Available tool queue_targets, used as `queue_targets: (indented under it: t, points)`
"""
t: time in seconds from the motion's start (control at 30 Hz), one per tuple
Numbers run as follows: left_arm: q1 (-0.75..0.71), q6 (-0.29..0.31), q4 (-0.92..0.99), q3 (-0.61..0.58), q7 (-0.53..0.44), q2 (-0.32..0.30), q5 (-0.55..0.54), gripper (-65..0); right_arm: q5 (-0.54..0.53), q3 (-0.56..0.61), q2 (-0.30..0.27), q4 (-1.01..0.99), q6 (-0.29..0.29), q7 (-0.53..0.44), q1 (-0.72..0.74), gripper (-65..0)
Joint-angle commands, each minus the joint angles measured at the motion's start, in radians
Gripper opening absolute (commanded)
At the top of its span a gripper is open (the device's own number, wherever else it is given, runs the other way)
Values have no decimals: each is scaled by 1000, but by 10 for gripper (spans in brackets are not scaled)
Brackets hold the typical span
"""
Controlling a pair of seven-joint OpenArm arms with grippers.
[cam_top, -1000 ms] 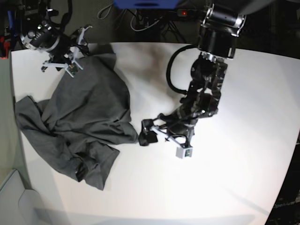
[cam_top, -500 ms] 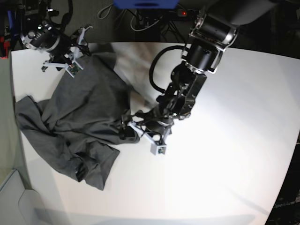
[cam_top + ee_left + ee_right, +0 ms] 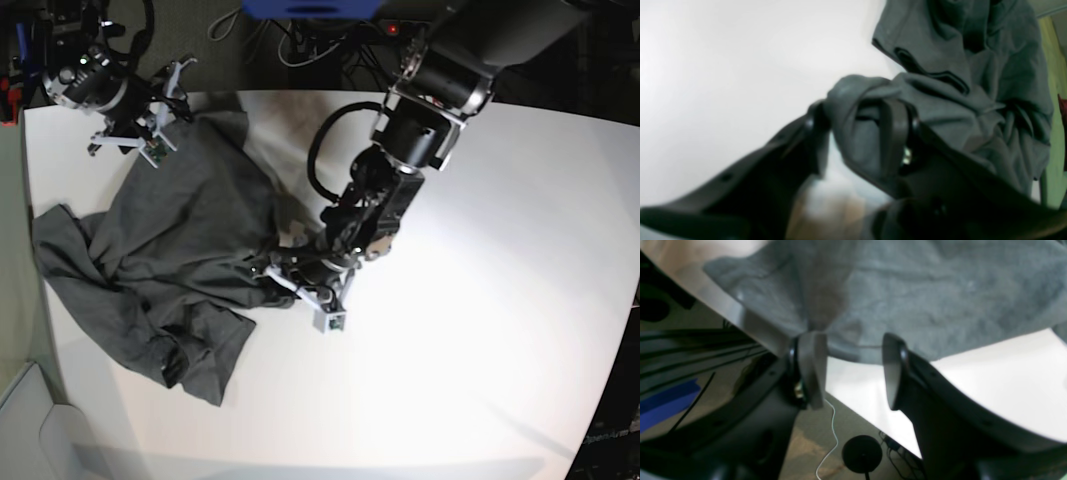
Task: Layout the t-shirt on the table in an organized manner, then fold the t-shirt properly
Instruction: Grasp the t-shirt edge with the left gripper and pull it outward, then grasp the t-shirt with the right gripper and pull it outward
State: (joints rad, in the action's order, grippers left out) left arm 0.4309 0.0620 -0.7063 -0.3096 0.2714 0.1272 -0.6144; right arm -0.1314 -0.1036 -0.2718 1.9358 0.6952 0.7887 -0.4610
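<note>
White counter point(image 3: 500, 300) carries the crumpled t-shirt point(image 3: 170, 250) on its left half; left jaws point(image 3: 860, 133) pinch its near edge fold, so the cloth trails away leftward; right jaws point(image 3: 850, 370) stand open at the far corner, gripping nothing.

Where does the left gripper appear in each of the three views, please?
Base: the left gripper is at centre, at the t-shirt's edge.
Left wrist: lower middle, jaws around a cloth fold.
Right wrist: not in it.
Shared landmark: the grey t-shirt on the white table.
</note>
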Motion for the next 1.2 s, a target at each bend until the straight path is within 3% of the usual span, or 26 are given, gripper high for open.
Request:
queue_targets:
  t: [0.0, 0.1, 0.27, 0.67, 0.9, 1.17]
  points:
    - [26, -9, -9, -1, 9, 4, -2, -485, -9, -5, -10, 20, 3, -16, 0, -369]
    - [27, -9, -6, 3, 10, -14, -2, -650, -9, -6, -10, 20, 3, -16, 0, -369]
    - [42, -11, -48, 7, 72, -96, -3, -649, -9, -6, -2, 20, 3, -16, 6, -369]
    - [82, -11, -344, 8, 259, -429, -3, -645, -9, -61, 67, 44, 3, -16, 26, -369]
    - [75, -11, -404, 7, 269, -585, -3, -645, -11, -63, 67, 61, 3, -16, 40, -369]
    - [41, -11, -442, 7, 271, -700, -3, -642, -11, -57, 72, 61, 3, -15, 94, -367]
